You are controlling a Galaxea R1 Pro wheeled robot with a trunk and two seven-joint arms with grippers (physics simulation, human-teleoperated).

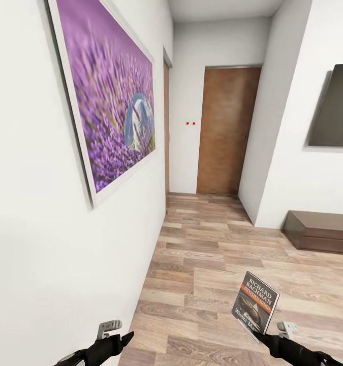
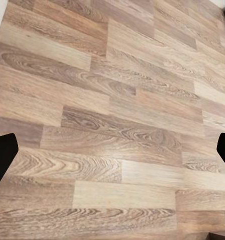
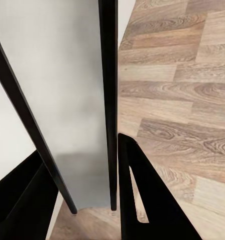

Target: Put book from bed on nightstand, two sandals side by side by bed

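White-walled corridor with wood-plank floor (image 1: 212,264) running away to a tan door (image 1: 224,132) at the far end. On the left wall, close by, a large purple flower painting (image 1: 110,96); on the right wall, a dark screen (image 1: 336,107) above a long low dark cabinet (image 1: 318,231). No bed or nightstand here, so apparently in transit with the load.

Low in the head view, right of centre and near: the book (image 1: 255,305), carried clear of the floor in the right gripper (image 1: 260,333), clenched on its lower edge. Seen from the right wrist camera, dark fingers (image 3: 142,200) either side of the book's pale page block and two dark covers.

Book held nearly upright, cover facing the head camera, long axis rising from the grip and tilted slightly — author's name at the top, lettering leaning a little.

Likely fairly thick, a hardback with stiff covers; smooth cover, so prone to pivot or slip when pinched at one edge only. Best gripped deep over the edge near the spine, and set down flat rather than dropped.

Left gripper (image 1: 121,339) low at the near left, carrying nothing — released, fingertips (image 2: 2,155) well apart over bare planks.
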